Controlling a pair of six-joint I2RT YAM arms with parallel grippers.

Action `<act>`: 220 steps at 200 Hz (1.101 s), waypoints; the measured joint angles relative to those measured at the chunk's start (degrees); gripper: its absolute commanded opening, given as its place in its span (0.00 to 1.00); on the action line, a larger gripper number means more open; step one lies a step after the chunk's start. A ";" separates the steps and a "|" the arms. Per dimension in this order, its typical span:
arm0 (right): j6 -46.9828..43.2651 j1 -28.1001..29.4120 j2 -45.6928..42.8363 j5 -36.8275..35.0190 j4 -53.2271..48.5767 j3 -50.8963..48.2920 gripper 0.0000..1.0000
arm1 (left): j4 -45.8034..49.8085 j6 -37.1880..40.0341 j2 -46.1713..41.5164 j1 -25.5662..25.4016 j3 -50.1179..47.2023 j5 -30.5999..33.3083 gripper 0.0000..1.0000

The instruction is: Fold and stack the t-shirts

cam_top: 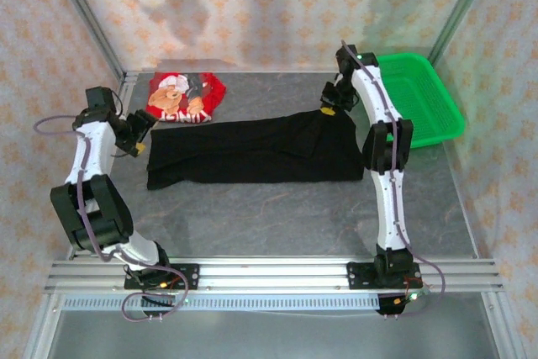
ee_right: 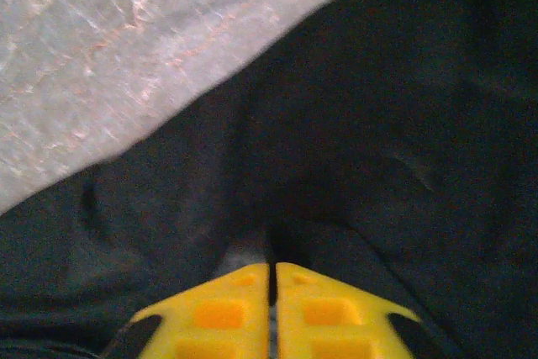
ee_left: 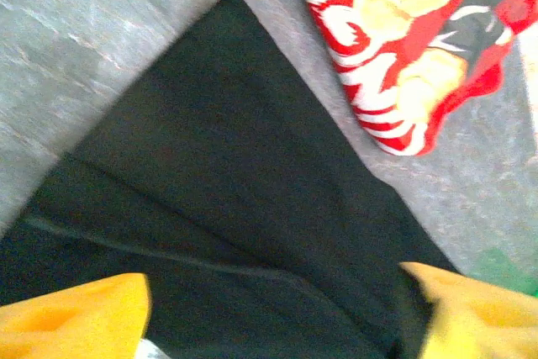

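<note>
Where the left gripper [ee_left: 273, 292] hangs over the left end of the black t-shirt [cam_top: 252, 153], its yellow fingers [ee_left: 92, 308] stand wide apart with nothing between them, cloth lying flat beneath. Right gripper [ee_right: 271, 268]: yellow fingertips drawn almost together, a hairline slit between, set against the shirt's far right end; whether a fold is pinched cannot be told. Writing: white lettering under the print of the red t-shirt [cam_top: 187, 97], too small and skewed to read; no other label visible. Obscured: in the left wrist view, the print is cut off by the frame's top and right edges; the right wrist view is blurred; the right arm crosses the black shirt's right edge in the top view. Black t-shirt: plain, large, spread as a long band across the middle of the grey table [cam_top: 277, 216], a seam and a layered fold showing near the left end. Red t-shirt: smaller, cartoon figure in white and tan, lying folded at the far left, just beyond the black one. Green mesh basket [cam_top: 420, 98]: far right corner.
</note>
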State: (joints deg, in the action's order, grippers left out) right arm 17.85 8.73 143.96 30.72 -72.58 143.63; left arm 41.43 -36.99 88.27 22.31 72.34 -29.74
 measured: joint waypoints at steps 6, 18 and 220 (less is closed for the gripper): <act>1.55 -0.07 0.61 2.14 1.88 -0.22 0.29 | 0.02 -0.31 -0.55 -0.76 0.00 0.11 0.82; 5.46 -0.09 1.27 6.73 7.54 -1.51 0.35 | 0.02 -0.68 -1.44 -2.51 -0.07 0.39 0.83; 20.74 3.06 -33.20 18.25 47.74 -70.60 0.45 | -7.08 -2.67 -13.42 -29.81 -19.93 4.98 0.83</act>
State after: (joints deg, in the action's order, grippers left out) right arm 38.59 11.79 110.76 48.97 -24.84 73.03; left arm 34.35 -39.66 74.85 -7.51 52.40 -24.75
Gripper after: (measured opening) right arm 0.452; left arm 0.835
